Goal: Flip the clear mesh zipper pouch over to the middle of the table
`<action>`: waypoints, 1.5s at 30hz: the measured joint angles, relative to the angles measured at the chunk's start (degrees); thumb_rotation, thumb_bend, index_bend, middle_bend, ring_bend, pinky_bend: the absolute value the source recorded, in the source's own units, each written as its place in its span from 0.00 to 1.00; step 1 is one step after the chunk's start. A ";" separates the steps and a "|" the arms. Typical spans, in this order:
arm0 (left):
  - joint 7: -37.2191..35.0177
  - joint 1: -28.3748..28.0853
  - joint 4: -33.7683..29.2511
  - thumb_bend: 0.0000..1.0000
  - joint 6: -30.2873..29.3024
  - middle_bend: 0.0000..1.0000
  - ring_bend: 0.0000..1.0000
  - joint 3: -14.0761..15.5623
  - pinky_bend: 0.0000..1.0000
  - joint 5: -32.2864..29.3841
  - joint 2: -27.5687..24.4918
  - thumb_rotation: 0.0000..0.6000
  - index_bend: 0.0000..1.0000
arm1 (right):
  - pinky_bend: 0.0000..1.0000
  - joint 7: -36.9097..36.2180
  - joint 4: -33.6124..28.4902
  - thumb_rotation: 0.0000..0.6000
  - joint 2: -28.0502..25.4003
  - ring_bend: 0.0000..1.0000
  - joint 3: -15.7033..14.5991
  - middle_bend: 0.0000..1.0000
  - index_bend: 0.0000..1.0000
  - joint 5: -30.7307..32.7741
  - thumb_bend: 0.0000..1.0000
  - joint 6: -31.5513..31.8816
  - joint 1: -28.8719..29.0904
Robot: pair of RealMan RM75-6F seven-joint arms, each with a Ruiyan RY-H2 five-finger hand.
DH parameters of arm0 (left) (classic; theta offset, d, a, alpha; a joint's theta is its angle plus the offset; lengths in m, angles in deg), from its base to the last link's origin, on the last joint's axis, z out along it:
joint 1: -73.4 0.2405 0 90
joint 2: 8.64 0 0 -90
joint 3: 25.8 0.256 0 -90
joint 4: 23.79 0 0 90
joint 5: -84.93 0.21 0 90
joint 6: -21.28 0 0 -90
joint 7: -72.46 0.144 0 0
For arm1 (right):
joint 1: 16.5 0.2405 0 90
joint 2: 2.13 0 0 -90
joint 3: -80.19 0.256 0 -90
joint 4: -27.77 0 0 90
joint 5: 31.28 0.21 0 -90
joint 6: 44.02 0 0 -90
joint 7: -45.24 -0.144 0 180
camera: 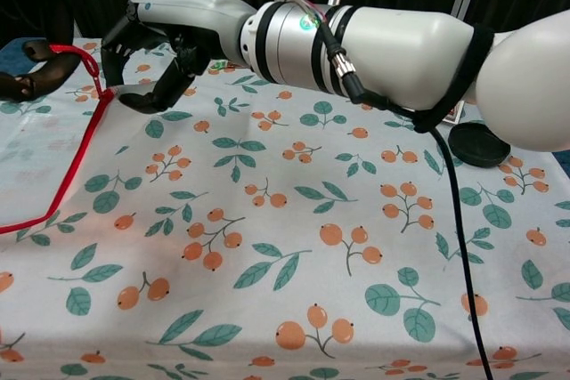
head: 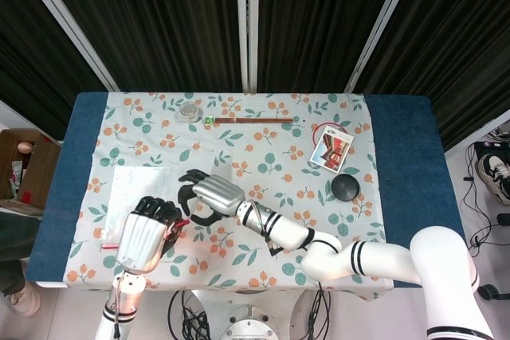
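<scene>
From above, the clear mesh zipper pouch (head: 137, 197) is hard to read against the floral tablecloth (head: 263, 157) — a pale, see-through sheet whose near edge disappears under the left hand (head: 143, 232). That hand sits over the pouch's front corner with its dark fingers curled down where a bit of red trim peeks out; the view does not show how they close. The right hand (head: 209, 195) lies just right of the pouch, fingers spread and bent toward its edge, nothing in it. Well right of the pouch sit a black round lid (head: 345, 187) and a small printed card (head: 331, 150); beyond the pouch, a little clear jar (head: 188, 111) and a thin brown stick (head: 253, 120).

From the chest camera the left hand (camera: 31, 73) is cut off at the frame's edge, yet its fingers plainly hold the strap loop at the end of the pouch's red zipper edge (camera: 67, 153), lifted off the cloth. The right hand (camera: 151, 51) hovers close beside that red edge, fingers hooked but apart — whether it touches is unclear.
</scene>
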 measured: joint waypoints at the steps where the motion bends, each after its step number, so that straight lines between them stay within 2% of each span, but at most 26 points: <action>1: -0.29 0.20 0.08 0.39 -0.31 0.57 0.49 -0.03 0.45 -0.09 0.00 1.00 0.71 | 0.04 0.09 -0.07 1.00 -0.06 0.12 0.25 0.36 0.76 0.39 0.43 0.02 0.06; 7: -1.88 1.07 0.47 0.39 -1.52 0.57 0.49 -0.13 0.45 -0.72 0.08 1.00 0.71 | 0.04 1.77 -2.17 1.00 -2.03 0.13 2.01 0.38 0.80 3.51 0.43 0.01 0.30; 20: -4.38 2.00 1.48 0.39 -2.59 0.57 0.49 -0.65 0.45 -2.17 0.90 1.00 0.71 | 0.04 7.35 -7.42 1.00 -6.09 0.14 4.22 0.38 0.80 10.65 0.43 1.28 0.33; 45: -7.20 2.56 4.84 0.39 -0.23 0.57 0.49 0.76 0.45 -5.81 2.69 1.00 0.71 | 0.04 3.87 -10.00 1.00 -9.63 0.15 5.54 0.38 0.81 9.98 0.44 4.39 -1.81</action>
